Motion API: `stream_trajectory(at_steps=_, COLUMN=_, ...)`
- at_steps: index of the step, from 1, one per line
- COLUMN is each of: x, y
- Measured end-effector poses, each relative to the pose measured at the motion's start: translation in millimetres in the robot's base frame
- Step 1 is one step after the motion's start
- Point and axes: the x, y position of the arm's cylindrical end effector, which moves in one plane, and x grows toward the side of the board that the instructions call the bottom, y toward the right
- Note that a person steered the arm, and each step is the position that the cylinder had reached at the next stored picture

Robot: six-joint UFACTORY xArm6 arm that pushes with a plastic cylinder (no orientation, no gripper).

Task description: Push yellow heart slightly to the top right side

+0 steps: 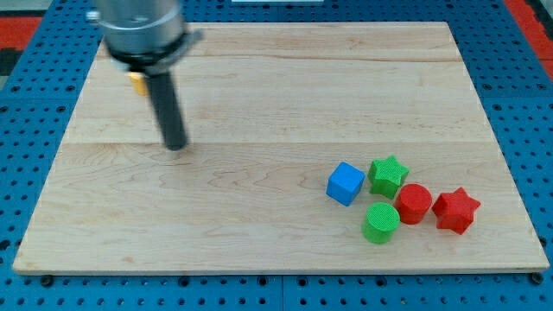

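A yellow block (136, 83) peeks out at the view's upper left, mostly hidden behind the arm's body; its shape cannot be made out. My tip (175, 144) rests on the wooden board (259, 104), below and to the right of the yellow block and apart from it. The dark rod rises from the tip up to the arm's round body at the view's top left.
A cluster of blocks sits at the view's lower right: a blue cube (346, 183), a green star (388, 175), a green cylinder (380, 223), a red cylinder (414, 204) and a red star (455, 210). The board's edges border a blue pegboard.
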Motion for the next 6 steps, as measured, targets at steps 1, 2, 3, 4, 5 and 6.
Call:
stream_trajectory(at_steps=1, x=-37.7, y=-48.8)
stream_trajectory(at_steps=2, x=-69.3, y=-100.6)
stream_trajectory(at_steps=3, x=-87.2, y=-126.0)
stream_trajectory(at_steps=4, x=-94.5, y=-133.8)
stream_trajectory(at_steps=5, x=-115.5, y=-133.5)
stream_trajectory(at_steps=6, x=-119.2, y=-58.3)
